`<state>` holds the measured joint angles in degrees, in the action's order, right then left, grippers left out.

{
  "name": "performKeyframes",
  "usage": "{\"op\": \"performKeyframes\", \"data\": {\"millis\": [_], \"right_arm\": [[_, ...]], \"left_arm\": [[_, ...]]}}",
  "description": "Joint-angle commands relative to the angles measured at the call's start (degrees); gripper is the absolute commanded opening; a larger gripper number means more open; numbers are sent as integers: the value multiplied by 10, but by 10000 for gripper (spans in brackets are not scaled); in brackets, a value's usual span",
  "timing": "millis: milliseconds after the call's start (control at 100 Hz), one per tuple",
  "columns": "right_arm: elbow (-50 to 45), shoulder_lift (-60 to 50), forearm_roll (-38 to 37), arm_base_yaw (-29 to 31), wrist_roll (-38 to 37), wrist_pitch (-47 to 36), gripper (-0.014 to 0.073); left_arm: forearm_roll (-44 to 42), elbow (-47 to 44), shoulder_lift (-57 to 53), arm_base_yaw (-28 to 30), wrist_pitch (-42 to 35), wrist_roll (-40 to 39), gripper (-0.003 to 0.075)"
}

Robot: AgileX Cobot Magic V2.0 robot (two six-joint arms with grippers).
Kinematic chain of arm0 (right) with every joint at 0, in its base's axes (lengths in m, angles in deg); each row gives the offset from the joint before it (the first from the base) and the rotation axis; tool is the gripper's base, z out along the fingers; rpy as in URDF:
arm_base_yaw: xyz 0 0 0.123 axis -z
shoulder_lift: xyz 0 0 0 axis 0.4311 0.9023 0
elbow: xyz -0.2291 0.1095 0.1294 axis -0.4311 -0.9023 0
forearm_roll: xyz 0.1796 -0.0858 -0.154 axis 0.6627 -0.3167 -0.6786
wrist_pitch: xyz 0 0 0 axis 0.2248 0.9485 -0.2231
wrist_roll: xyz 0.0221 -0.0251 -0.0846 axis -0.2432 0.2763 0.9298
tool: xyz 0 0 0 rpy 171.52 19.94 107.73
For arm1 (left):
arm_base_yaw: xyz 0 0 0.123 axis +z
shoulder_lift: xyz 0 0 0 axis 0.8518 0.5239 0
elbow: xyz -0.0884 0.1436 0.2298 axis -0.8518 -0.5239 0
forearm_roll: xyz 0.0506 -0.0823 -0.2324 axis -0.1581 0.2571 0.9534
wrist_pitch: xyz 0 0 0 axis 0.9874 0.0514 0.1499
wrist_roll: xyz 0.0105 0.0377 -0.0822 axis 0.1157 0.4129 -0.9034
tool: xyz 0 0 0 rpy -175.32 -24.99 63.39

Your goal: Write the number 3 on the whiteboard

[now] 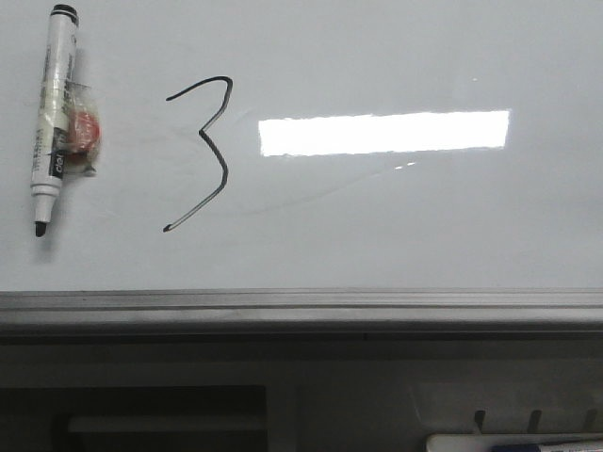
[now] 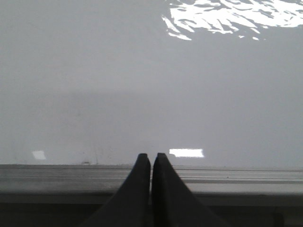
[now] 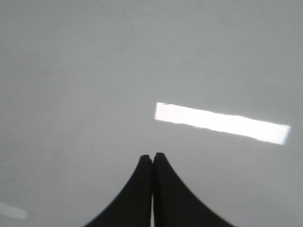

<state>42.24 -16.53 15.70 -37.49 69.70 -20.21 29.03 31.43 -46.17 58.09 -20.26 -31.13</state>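
At the far left of the front view a whiteboard marker point(image 1: 52, 118) lies on the whiteboard point(image 1: 424, 217), cap end away from the robot and bare tip toward the near edge. A small reddish object in clear wrapping point(image 1: 80, 132) sits touching its right side; what it is cannot be told.

Just right of those is the number 3 point(image 1: 203, 155), a thin black angular stroke, complete and well apart from the bright rectangular light reflection point(image 1: 383, 132) further right. The grey metal edge rail point(image 1: 301, 303) runs along the near edge.

Judging by this, the writing is done and the marker already put down. The marker looks light, stiff and smooth, likely to roll or slip on the glossy board; the middle of the barrel, across its width, would be the place to grip it, clear of the wet tip. The ink would smear if brushed.

Neither arm shows in the front view. In the left wrist view the left end effector point(image 2: 151, 158) has its fingers pressed together, empty, over the rail. In the right wrist view the right end effector point(image 3: 152, 158) is likewise closed on nothing above bare board.
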Motion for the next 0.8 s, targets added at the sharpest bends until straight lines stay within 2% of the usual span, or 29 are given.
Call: {"op": "performKeyframes", "data": {"millis": [0, 120, 280, 370, 590, 620, 710, 790], "right_arm": [[14, 9, -7, 48, -2, -39, -62], [11, 9, -7, 104, -2, -19, -62], [-38, 9, -4, 198, -2, -15, -62], [-67, 6, 13, 230, -3, -9, -62], [-161, -38, 45, 238, -3, -8, -62], [-159, -43, 41, 238, -3, 41, -62], [-158, -42, 33, 237, -3, 95, -62], [-158, -42, 27, 234, -3, 102, -62]], "left_arm": [[1, -7, -14, 0, -31, -4, -20], [1, -7, -14, 0, -31, -4, -21], [1, -7, -14, 0, -31, -4, -21], [1, -7, -14, 0, -31, -4, -21], [1, -7, -14, 0, -31, -4, -20], [1, -7, -14, 0, -31, -4, -21], [1, -6, -14, 0, -31, -4, -20], [1, -6, -14, 0, -31, -4, -20]]}}
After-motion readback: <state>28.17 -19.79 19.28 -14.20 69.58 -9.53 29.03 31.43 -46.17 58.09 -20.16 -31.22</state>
